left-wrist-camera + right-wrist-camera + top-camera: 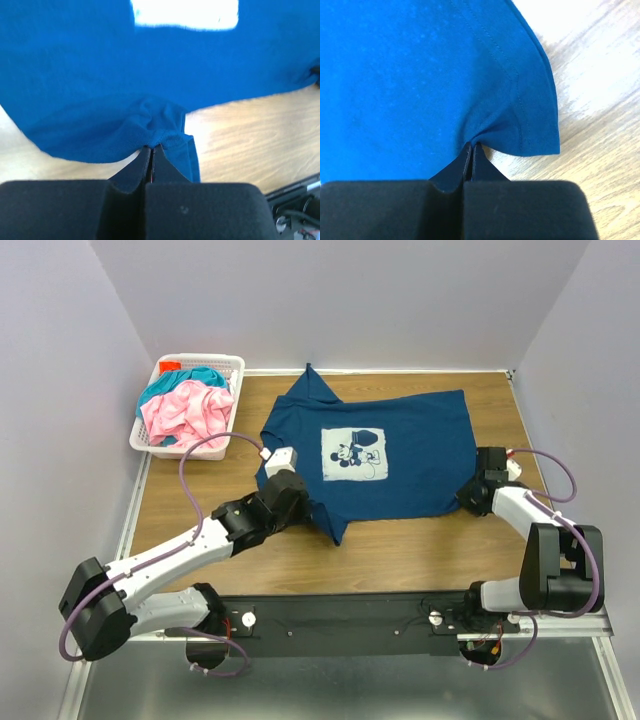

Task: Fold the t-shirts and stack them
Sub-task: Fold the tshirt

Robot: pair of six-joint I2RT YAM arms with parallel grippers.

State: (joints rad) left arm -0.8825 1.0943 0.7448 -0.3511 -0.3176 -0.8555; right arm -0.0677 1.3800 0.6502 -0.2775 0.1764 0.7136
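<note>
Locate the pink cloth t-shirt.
Pink t-shirt: top view, far left, in the white plastic lattice basket with a teal tee, left of the dark blue t-shirt.

No words or numbers to read anywhere; the blue tee point(425, 445) shows only a white cartoon-mouse print point(354, 454).

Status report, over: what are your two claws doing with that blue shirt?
Left gripper shut on the dark blue tee. Right gripper shut on its hem. Pink tee and teal tee in basket. Nothing in the way.
</note>
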